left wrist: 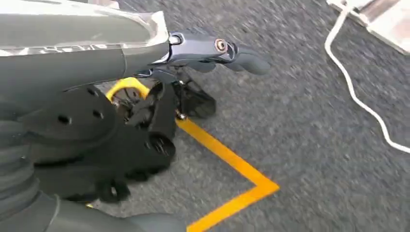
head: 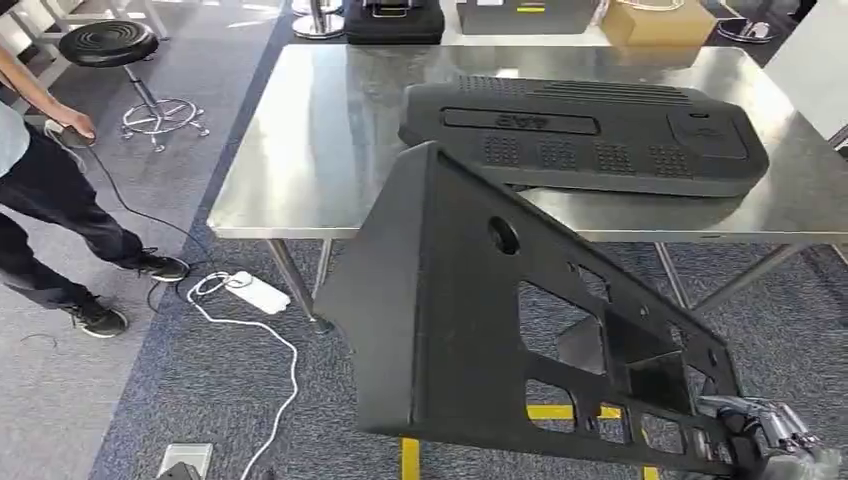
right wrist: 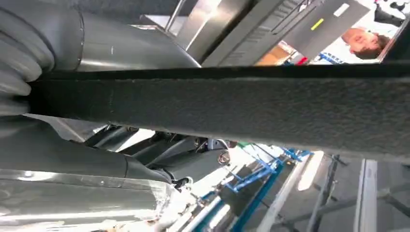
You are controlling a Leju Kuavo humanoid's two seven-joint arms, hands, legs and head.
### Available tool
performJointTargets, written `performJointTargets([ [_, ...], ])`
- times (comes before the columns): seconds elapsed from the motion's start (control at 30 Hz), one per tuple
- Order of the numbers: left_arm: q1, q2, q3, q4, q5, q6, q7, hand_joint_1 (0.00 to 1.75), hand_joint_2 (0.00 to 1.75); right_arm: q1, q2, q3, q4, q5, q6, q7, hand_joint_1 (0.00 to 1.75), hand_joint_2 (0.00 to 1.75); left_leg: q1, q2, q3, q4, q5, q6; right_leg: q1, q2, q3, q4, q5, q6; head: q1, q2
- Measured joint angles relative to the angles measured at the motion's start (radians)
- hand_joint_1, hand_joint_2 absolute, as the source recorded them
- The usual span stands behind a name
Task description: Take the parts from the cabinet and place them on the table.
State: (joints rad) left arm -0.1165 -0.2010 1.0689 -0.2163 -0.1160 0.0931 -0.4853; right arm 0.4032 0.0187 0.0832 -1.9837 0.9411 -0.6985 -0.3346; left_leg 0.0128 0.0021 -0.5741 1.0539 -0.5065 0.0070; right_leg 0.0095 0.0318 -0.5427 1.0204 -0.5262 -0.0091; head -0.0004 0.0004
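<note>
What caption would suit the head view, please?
Right hand carries a black panel toward the steel table.

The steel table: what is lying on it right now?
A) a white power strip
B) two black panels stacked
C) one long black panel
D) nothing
C: a single long black panel lies flat on the steel table, while the right hand holds the other black frame part in front of it.
</note>
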Motion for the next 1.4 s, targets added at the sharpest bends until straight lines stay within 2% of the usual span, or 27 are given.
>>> performJointTargets([
  [0.1,0.0,0.001,0.0,0.0,-0.001,-0.008,-0.007,0.0,1.75,0.0,0.0,0.0,0.003,0.006,0.0,-0.001,1.75,1.75,-0.007,-0.001,0.003,-0.014,-0.01,0.006,-0.008,0.003,-0.006,-0.005,0.003,0.013,-0.001,0.0],
  [0.17,-0.001,0.0,0.001,0.0,0.001,-0.01,-0.009,0.0,1.75,0.0,0.0,0.001,0.003,0.007,0.0,-0.001,1.75,1.75,0.004,0.001,0.012,-0.027,-0.006,0.015,-0.008,-0.006,-0.005,0.008,-0.013,0.025,-0.001,0.0],
  [0.2,-0.002,0.0,0.001,0.0,0.0,-0.011,-0.01,0.0,1.75,-0.004,0.0,0.0,0.003,0.016,0.0,-0.003,1.75,1.75,0.005,0.003,0.014,-0.028,-0.008,0.021,-0.009,-0.014,-0.025,0.051,-0.039,0.031,0.002,0.0],
  [0.27,-0.001,0.0,0.0,0.0,0.0,-0.011,-0.011,0.0,1.75,-0.007,0.0,0.001,0.006,0.021,0.0,-0.006,1.75,1.75,0.006,0.006,0.017,-0.027,-0.012,0.026,-0.017,-0.018,-0.102,0.204,-0.106,0.043,0.002,0.0],
  [0.33,0.0,0.001,0.001,0.0,0.0,-0.012,-0.011,0.0,1.75,-0.007,0.001,0.001,0.009,0.024,0.0,-0.007,1.75,1.75,0.006,0.007,0.021,-0.027,-0.017,0.025,-0.024,-0.021,-0.16,0.3,-0.118,0.05,0.002,0.0],
  [0.37,0.001,0.0,0.001,0.0,0.0,-0.014,-0.011,0.0,1.75,-0.007,0.001,0.001,0.01,0.024,0.0,-0.007,1.75,1.75,0.007,0.007,0.025,-0.027,-0.02,0.024,-0.026,-0.022,-0.156,0.278,-0.09,0.052,0.002,0.0],
  [0.4,0.001,0.0,0.001,0.0,0.0,-0.014,-0.011,0.0,1.75,-0.008,0.001,0.001,0.01,0.023,0.0,-0.009,1.75,1.75,0.009,0.007,0.032,-0.027,-0.025,0.021,-0.028,-0.023,-0.129,0.215,-0.043,0.055,0.002,0.0],
  [0.47,0.001,0.0,0.001,0.0,0.0,-0.014,-0.011,0.0,1.75,-0.011,0.001,0.001,0.01,0.018,0.0,-0.015,1.75,1.75,0.013,0.006,0.05,-0.027,-0.037,0.01,-0.028,-0.031,-0.054,0.038,0.051,0.053,0.002,0.0],
  [0.5,0.002,0.001,0.001,0.0,0.0,-0.013,-0.011,0.0,1.75,-0.015,0.001,0.001,0.012,0.018,0.0,-0.016,1.75,1.75,0.009,0.007,0.052,-0.03,-0.041,0.004,-0.023,-0.033,-0.043,0.027,0.03,0.049,0.003,0.0],
  [0.6,-0.001,0.0,0.001,0.0,-0.001,-0.013,-0.009,0.0,1.75,-0.012,0.004,0.0,0.012,0.016,0.0,-0.017,1.75,1.75,0.009,0.01,0.053,-0.036,-0.044,-0.011,-0.014,-0.029,-0.042,0.012,0.018,0.025,0.002,0.0],
  [0.63,-0.002,0.0,0.001,0.0,-0.001,-0.013,-0.009,0.0,1.75,-0.013,0.004,-0.001,0.011,0.015,0.0,-0.016,1.75,1.75,0.009,0.011,0.058,-0.04,-0.046,-0.018,-0.014,-0.027,-0.039,0.008,0.018,0.019,0.002,0.0],
  [0.67,-0.003,0.001,0.001,0.0,-0.001,-0.013,-0.009,0.0,1.75,-0.013,0.005,0.0,0.011,0.014,0.0,-0.016,1.75,1.75,0.013,0.012,0.062,-0.035,-0.057,-0.023,-0.024,-0.027,-0.026,-0.004,0.02,0.011,0.0,0.0],
  [0.7,-0.003,0.001,0.001,0.0,0.0,-0.013,-0.01,0.0,1.75,-0.015,0.007,0.0,0.01,0.014,0.0,-0.016,1.75,1.75,0.009,0.009,0.052,-0.003,-0.071,-0.022,-0.022,-0.027,-0.018,-0.008,0.017,0.005,0.0,0.0],
  [0.8,0.0,0.001,0.001,0.0,-0.001,-0.014,-0.009,0.0,1.75,-0.018,0.01,-0.001,0.012,0.014,0.0,-0.016,1.75,1.75,0.004,0.007,-0.085,0.241,-0.159,-0.019,-0.016,-0.028,-0.003,-0.008,0.002,-0.011,-0.002,0.0],
  [0.83,0.002,0.001,0.001,0.0,-0.001,-0.013,-0.009,0.0,1.75,-0.018,0.01,-0.001,0.012,0.014,0.0,-0.016,1.75,1.75,0.004,0.007,-0.119,0.287,-0.16,-0.019,-0.013,-0.025,0.003,-0.008,-0.004,-0.013,-0.003,0.0],
  [0.87,0.004,0.001,0.001,0.0,0.0,-0.013,-0.009,0.0,1.75,-0.017,0.01,-0.001,0.013,0.014,0.0,-0.016,1.75,1.75,0.003,0.006,-0.13,0.284,-0.136,-0.016,-0.011,-0.021,0.012,-0.008,-0.01,-0.013,-0.003,0.0],
  [0.9,0.004,0.002,0.001,0.0,0.0,-0.013,-0.009,0.0,1.75,-0.017,0.01,-0.001,0.013,0.014,0.0,-0.016,1.75,1.75,0.002,0.006,-0.122,0.241,-0.091,-0.012,-0.011,-0.017,0.023,-0.008,-0.018,-0.012,-0.002,0.0],
  [0.97,0.004,0.002,0.001,0.0,0.0,-0.013,-0.009,0.0,1.75,-0.017,0.01,0.0,0.013,0.013,0.0,-0.016,1.75,1.75,-0.001,0.005,-0.066,0.07,0.031,0.002,-0.008,-0.013,0.054,-0.008,-0.04,-0.006,-0.003,0.0],
  [1.0,0.004,0.003,0.001,0.0,0.0,-0.013,-0.008,0.0,1.75,-0.017,0.011,-0.001,0.015,0.012,0.0,-0.016,1.75,1.75,-0.006,0.004,-0.053,0.049,0.03,0.011,-0.011,-0.012,0.056,-0.008,-0.049,-0.001,0.003,0.0],
  [1.03,0.003,0.003,0.001,0.0,-0.003,-0.013,-0.008,0.0,1.75,-0.019,0.011,0.0,0.016,0.012,0.001,-0.016,1.75,1.75,-0.009,0.005,-0.044,0.021,0.026,0.01,-0.004,-0.008,0.056,-0.001,-0.055,0.007,0.001,0.0],
  [1.1,0.002,0.003,0.001,0.0,-0.001,-0.013,-0.009,0.0,1.75,-0.018,0.012,0.0,0.016,0.011,0.001,-0.016,1.75,1.75,-0.015,0.004,-0.041,0.007,0.009,0.015,-0.011,-0.009,0.054,-0.002,-0.052,0.014,0.002,0.0],
  [1.17,0.004,0.004,0.002,0.0,0.0,-0.013,-0.008,0.0,1.75,-0.019,0.012,0.0,0.015,0.011,0.001,-0.016,1.75,1.75,-0.005,0.002,-0.021,-0.008,0.006,0.021,-0.012,-0.012,0.059,0.003,-0.056,0.022,-0.001,0.0],
  [1.2,0.003,0.004,0.002,0.0,0.0,-0.013,-0.008,0.0,1.75,-0.02,0.012,0.0,0.014,0.012,0.0,-0.016,1.75,1.75,-0.002,0.002,-0.009,-0.015,0.003,0.025,-0.012,-0.016,0.053,0.028,-0.058,0.029,0.001,0.0],
  [1.23,0.002,0.003,0.002,0.0,0.0,-0.013,-0.008,0.0,1.75,-0.022,0.012,0.0,0.014,0.011,0.0,-0.016,1.75,1.75,-0.001,0.002,-0.001,-0.019,-0.001,0.03,-0.013,-0.018,0.024,0.079,-0.078,0.037,0.002,0.0],
  [1.33,0.002,0.003,0.002,0.0,-0.001,-0.013,-0.008,0.0,1.75,-0.021,0.012,0.0,0.017,0.008,0.001,-0.016,1.75,1.75,0.001,0.002,0.018,-0.02,-0.018,0.031,-0.022,-0.02,-0.109,0.271,-0.139,0.049,0.002,0.0],
  [1.37,0.004,0.003,0.002,0.0,-0.001,-0.013,-0.008,0.0,1.75,-0.021,0.012,0.0,0.019,0.007,0.001,-0.015,1.75,1.75,0.002,0.002,0.027,-0.02,-0.026,0.03,-0.024,-0.02,-0.132,0.284,-0.128,0.051,0.001,0.0],
  [1.4,0.006,0.003,0.002,0.0,0.0,-0.013,-0.008,0.0,1.75,-0.021,0.012,0.0,0.021,0.007,0.001,-0.015,1.75,1.75,0.003,0.002,0.04,-0.02,-0.035,0.027,-0.025,-0.021,-0.133,0.252,-0.089,0.053,0.001,0.0],
])
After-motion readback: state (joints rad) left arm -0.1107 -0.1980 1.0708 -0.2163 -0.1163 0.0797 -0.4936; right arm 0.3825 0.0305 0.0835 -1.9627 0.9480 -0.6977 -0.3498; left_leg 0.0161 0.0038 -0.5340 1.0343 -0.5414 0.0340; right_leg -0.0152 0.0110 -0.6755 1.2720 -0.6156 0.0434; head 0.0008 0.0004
